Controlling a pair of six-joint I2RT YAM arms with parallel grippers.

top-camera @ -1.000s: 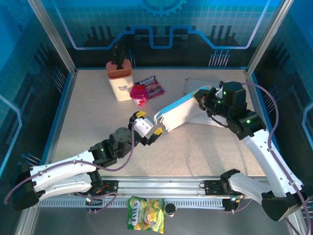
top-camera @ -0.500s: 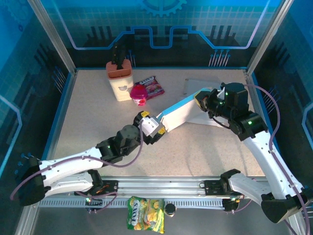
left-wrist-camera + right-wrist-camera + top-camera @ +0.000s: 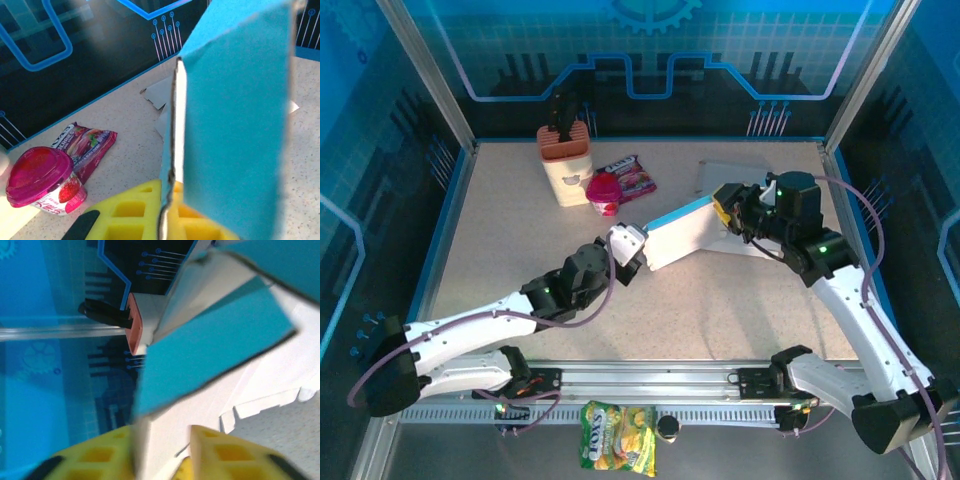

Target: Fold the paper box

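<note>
**Here, a gripper at each end of the paper box**

The paper box (image 3: 680, 228), a flattened sleeve with white panels and a light-blue edge, is held up above the table (image 3: 520, 240) to the right of the pink-lidded cup (image 3: 603, 192) and a little nearer the arms. It slants so that one end is close to the cup and the other points away from it, toward the right.

The left gripper (image 3: 628, 250) is at the box end nearest the cup, just in front of the cup. In the left wrist view its yellow pads (image 3: 130, 210) are pressed together on the thin cardboard edge. A blue panel rises upright from between them, with the cup low to its left.

The right gripper (image 3: 728, 212) is at the box end farthest from the cup. In the right wrist view a white panel stands between its two yellow fingers (image 3: 225, 452), with blue flaps spread above. I cannot tell whether the fingers pinch that panel or stand loose beside it.

A snack packet (image 3: 630, 175) lies just behind the cup, on its right side. A tan holder (image 3: 565, 160) with an orange top and black handles stands just to the cup's left. A flat cardboard sheet (image 3: 730, 172) lies well to the cup's right, behind the far end of the box. A yellow bag (image 3: 617, 437) lies well in front of the cup, past the rail the arms are bolted to.
</note>
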